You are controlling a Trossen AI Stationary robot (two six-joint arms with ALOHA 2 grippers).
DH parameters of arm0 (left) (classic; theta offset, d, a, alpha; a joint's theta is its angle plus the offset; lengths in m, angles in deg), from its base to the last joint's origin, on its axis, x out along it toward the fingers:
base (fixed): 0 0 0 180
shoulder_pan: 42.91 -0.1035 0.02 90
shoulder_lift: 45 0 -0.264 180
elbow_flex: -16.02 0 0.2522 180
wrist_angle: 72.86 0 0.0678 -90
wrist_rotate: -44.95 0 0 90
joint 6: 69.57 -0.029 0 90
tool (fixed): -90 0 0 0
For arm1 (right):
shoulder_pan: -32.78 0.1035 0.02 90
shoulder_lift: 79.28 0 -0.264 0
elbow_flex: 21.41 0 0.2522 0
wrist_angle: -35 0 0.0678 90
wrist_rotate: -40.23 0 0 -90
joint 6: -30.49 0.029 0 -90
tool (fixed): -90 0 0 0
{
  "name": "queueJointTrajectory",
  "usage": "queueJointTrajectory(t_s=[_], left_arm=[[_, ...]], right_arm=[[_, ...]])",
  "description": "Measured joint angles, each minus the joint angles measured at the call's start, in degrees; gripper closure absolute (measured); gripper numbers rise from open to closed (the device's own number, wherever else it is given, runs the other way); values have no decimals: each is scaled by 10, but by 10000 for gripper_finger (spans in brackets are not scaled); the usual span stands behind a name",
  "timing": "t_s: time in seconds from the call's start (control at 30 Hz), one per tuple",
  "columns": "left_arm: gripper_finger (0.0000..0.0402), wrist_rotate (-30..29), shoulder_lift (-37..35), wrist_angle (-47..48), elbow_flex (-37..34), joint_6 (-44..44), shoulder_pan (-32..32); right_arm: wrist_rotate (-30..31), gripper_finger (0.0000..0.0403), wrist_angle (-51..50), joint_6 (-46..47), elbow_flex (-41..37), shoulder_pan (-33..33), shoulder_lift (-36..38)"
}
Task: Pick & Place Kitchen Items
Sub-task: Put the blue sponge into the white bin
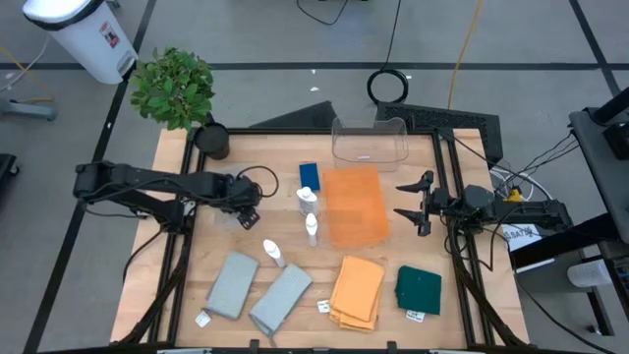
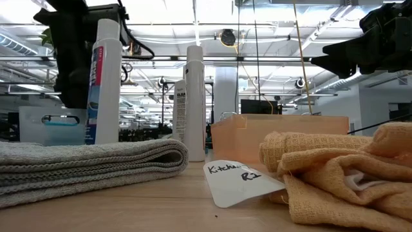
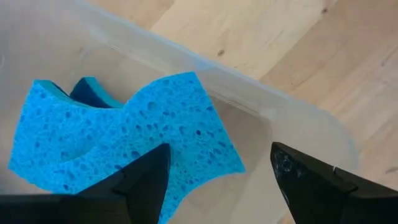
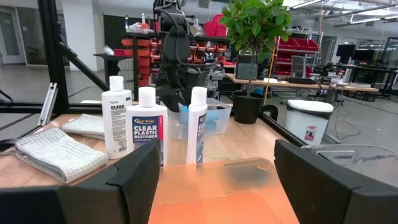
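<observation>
Blue sponge (image 3: 124, 149) lies in the clear bin (image 3: 298, 134), just ahead of and between the left gripper (image 3: 217, 180) fingers, which we find parted and empty. We judge it light, soft and compressible, best pinched across its narrow sides. Right gripper (image 1: 421, 202) waits open beside the orange tray (image 1: 356, 205).

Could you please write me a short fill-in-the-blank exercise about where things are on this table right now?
1. The blue sponge under the left tool lies inside a clear plastic ____.
2. The right tool hovers beside the orange ____, its fingers open.
3. The number of white bottles on the table is ____.
4. The dark green cloth lies beside the ____ cloth.

Missing words: bin; tray; three; orange
</observation>
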Motion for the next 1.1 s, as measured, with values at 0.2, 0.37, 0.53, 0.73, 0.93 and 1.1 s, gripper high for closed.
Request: queueJointTrajectory(t_s=[0.2, 0.37, 0.53, 0.73, 0.93, 1.1], left_arm=[[119, -39, -33, 1, 0, 14, -1], [119, -136, -60, 5, 1, 47, -18], [119, -181, -51, -2, 1, 83, -56], [119, -181, 13, -46, 1, 69, -84], [119, -179, 63, -124, 0, -3, -90], [119, -157, 68, -172, 0, -68, -89]], right_arm=[[0, 124, 0, 0, 0, 0, 0], [0, 124, 0, 0, 0, 0, 0], [0, 124, 0, 0, 0, 0, 0], [0, 124, 0, 0, 0, 0, 0], [0, 124, 0, 0, 0, 0, 0], [0, 124, 0, 0, 0, 0, 0]])
